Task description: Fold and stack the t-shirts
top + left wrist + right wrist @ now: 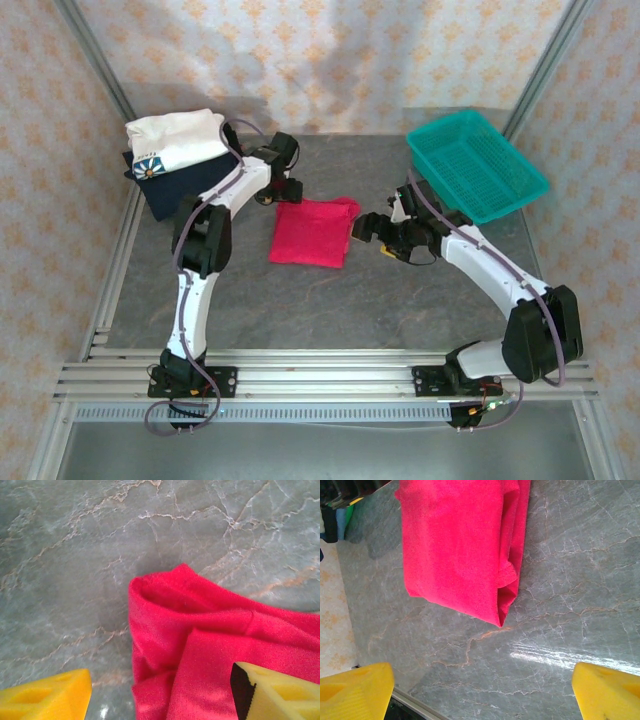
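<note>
- The red t-shirt lies folded into a compact rectangle in the middle of the grey marbled bench, between the two arms.
- The left fingers stand wide over the shirt's far-left corner. One is above bare bench and the other above the cloth, and they hold nothing.
- The right fingers are also wide and empty, hovering near the shirt's right edge without touching it.
- At the back left, the white t-shirt with its blue emblem rests on the navy t-shirt. A teal mesh basket sits at the back right.
- Folding of the red one looks finished, but it is not yet stacked.
- The next move likely calls for pinching all the layers together at an edge. The shirt would then need lifting without the fold spilling open and laying squarely on the white one.
</note>
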